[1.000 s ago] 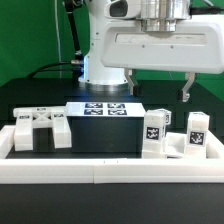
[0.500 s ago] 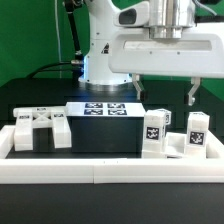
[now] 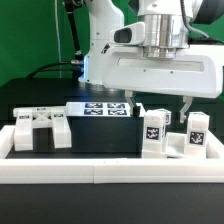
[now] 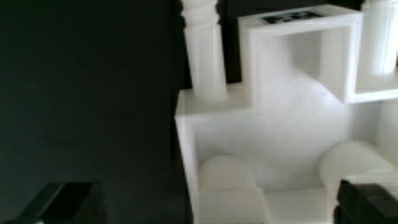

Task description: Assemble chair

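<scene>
The jaws hang wide apart, holding nothing, over the white tagged chair parts (image 3: pixel 152 131) standing on the black desk (image 3: pixel 25 100) at the exterior view's right

The table (image 3: pixel 100 142) is black and the backdrop (image 3: pixel 30 40) is green. The arm (image 3: pixel 105 40) is white; the gripper (image 3: pixel 158 104) has a white body and pale grey fingers with dark tips (image 3: pixel 186 106). The rail (image 3: pixel 100 172) is plain white. The marker board (image 3: pixel 100 108) is white with black-and-white square tags. The block (image 3: pixel 35 130) and both legs (image 3: pixel 153 130) are white, each bearing black-and-white tags. In the wrist view the parts (image 4: pixel 267 120) are white, one with a black-and-white tag (image 4: pixel 294 15).
</scene>
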### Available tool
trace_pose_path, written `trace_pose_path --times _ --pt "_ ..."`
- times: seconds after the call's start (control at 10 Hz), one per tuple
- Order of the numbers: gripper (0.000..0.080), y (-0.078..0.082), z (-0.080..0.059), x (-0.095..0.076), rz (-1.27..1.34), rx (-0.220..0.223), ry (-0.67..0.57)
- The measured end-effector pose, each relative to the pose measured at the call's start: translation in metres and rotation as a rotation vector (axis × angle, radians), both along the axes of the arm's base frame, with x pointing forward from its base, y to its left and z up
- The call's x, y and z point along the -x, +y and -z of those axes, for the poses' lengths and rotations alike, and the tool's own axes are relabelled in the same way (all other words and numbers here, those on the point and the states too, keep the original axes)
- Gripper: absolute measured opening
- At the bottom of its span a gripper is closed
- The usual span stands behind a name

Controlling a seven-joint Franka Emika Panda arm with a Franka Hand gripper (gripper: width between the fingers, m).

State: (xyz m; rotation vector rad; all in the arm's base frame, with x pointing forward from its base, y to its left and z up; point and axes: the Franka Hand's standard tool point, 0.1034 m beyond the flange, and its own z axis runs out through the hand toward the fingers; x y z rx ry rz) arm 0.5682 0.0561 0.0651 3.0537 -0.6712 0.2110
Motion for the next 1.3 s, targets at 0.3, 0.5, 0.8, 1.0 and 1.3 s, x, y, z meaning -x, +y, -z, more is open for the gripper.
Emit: trace_pose_path --times 0.3,0.5,0.8,1.0,1.3 --pt "0.0648 -0.001 0.000 0.000 -0.014 0.003 -0.001" --pt "0.0648 -0.011 0.005 0.006 -0.082 0.010 -0.010" --pt "0.0648 -0.011 0.012 0.006 -0.065 -0.002 -0.021" --pt "0.0648 -0.002 0.020 0.008 -0.068 0.004 -0.018" --pt "0.0648 0.005 0.037 0.016 -0.079 0.016 0.005"
